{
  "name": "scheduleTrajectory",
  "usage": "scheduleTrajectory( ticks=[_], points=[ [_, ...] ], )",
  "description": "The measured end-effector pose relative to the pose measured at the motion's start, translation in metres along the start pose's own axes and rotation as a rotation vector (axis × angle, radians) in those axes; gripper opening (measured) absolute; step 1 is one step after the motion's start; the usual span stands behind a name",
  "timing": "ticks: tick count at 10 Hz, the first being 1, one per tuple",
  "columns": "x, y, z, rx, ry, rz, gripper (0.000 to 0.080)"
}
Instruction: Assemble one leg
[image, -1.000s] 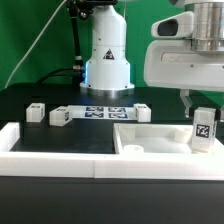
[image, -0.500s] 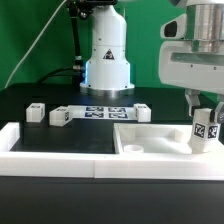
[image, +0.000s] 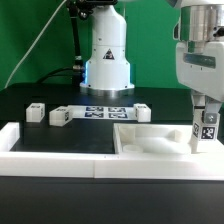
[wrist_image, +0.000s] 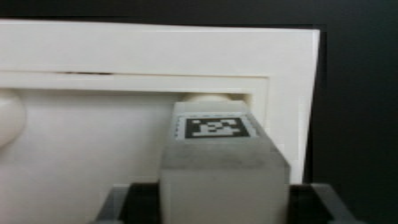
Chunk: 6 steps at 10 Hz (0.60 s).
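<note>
The main risk from here, as I judge it, is a bad seat: if the leg (image: 206, 130) comes down a little off its hole, or tilted, its lower end could catch on the white slab (image: 150, 142) and jam, or twist between the fingers, and any push with it off line could shove the slab along the black table (image: 60, 140). The hole itself cannot be made out under the leg in either view, so how well the two line up is hard to tell. A release before the leg has bottomed out could also leave it leaning or let it topple. The gripper (image: 206, 112) is closed on the leg, its dark fingers pressing the post from both sides near the upper end; in the wrist view the leg (wrist_image: 222, 150) runs straight out from between the fingers, tagged face toward the camera, with the slab (wrist_image: 160, 60) beyond its tip. In the exterior view the leg hangs upright at about six o'clock from the gripper, its black-and-white tag facing the camera, with its lower end at the slab's surface near that view's right edge; whether it already touches is not clear. Well apart from it, at about nine o'clock, other small white parts (image: 37, 113) and the marker board (image: 105, 113) lie on the table in front of the arm's base (image: 107, 70).
</note>
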<state>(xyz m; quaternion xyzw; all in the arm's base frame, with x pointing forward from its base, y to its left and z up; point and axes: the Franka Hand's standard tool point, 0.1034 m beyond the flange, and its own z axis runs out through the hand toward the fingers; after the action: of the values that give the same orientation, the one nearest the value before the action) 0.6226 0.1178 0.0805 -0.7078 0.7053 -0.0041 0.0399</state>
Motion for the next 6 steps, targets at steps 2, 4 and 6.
scheduleTrajectory(
  ticks=[2,4,6],
  points=[
    [0.0002,0.0001,0.0000,-0.001,-0.001,0.022,0.0292],
    [0.0000,0.0001,0.0001,-0.001,-0.001,-0.018,0.0449],
    [0.0004,0.0001,0.0002,-0.001,0.000,-0.116,0.0575]
  ],
)
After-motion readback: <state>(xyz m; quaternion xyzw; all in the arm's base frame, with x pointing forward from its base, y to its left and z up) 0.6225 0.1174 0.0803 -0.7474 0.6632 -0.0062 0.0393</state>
